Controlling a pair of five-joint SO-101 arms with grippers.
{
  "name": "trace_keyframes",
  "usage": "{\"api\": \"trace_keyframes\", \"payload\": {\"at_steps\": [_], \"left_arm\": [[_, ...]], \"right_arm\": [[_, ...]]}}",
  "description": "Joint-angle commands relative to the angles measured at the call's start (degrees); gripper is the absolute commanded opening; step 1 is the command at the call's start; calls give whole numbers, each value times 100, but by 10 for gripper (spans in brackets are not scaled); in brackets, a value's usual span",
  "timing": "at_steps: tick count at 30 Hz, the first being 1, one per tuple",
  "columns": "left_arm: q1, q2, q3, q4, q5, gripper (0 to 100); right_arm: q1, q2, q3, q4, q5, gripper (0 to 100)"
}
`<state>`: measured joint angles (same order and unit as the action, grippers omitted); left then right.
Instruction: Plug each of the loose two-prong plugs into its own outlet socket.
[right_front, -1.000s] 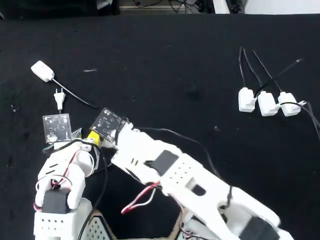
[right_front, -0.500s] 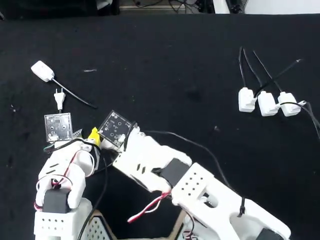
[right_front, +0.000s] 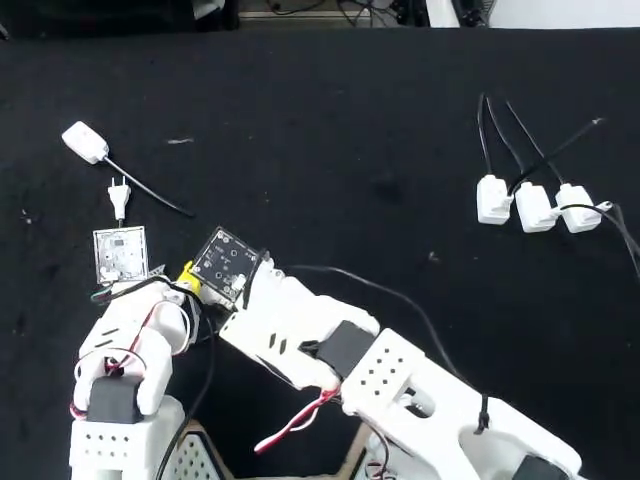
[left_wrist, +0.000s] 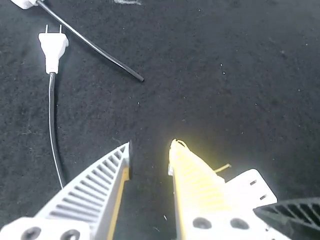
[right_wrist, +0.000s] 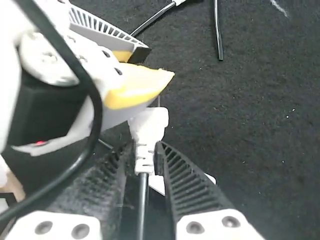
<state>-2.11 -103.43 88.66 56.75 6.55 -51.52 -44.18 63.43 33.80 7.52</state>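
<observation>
A loose white two-prong plug (right_front: 118, 195) (left_wrist: 52, 45) lies at the left of the black table, its black cable running back towards me. My left gripper (left_wrist: 150, 145) hangs open over bare table just short of it, one finger grey and one yellow. My right gripper (right_wrist: 145, 147) is shut on another white plug (right_wrist: 150, 125), whose cable runs back between the black fingers (right_wrist: 185, 180). It sits right beside the left gripper's yellow finger (right_wrist: 135, 90) (right_front: 187, 275). Three white outlet sockets (right_front: 535, 207) lie far off at the right.
A white adapter block (right_front: 85, 142) with a black lead lies at the far left; the lead's loose end (left_wrist: 140, 79) stops near the plug. Black cables (right_front: 540, 150) fan out behind the sockets. My right arm (right_front: 340, 345) stretches across the table's front.
My right wrist has shifted a little towards the table's front, and its gripper has risen a little. The left arm has barely moved. The loose plug lies where it was.
</observation>
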Motion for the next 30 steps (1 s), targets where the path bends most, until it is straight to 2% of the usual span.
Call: {"api": "trace_keyframes", "payload": {"at_steps": [1,10,23,26,30], "left_arm": [[75,-9,-48,0,-53,138],[84,-9,-48,0,-53,138],[48,-9,-40,9,-53,138],[31,-9,-66,9,-53,137],[13,-9,-101,9,-18,137]], "right_arm": [[-167,-268,-40,-378,-360,11],[123,-233,-31,-492,-448,11],[167,-259,-31,-448,-413,11],[167,-251,-84,-202,-396,11],[255,-224,-277,264,0,11]]}}
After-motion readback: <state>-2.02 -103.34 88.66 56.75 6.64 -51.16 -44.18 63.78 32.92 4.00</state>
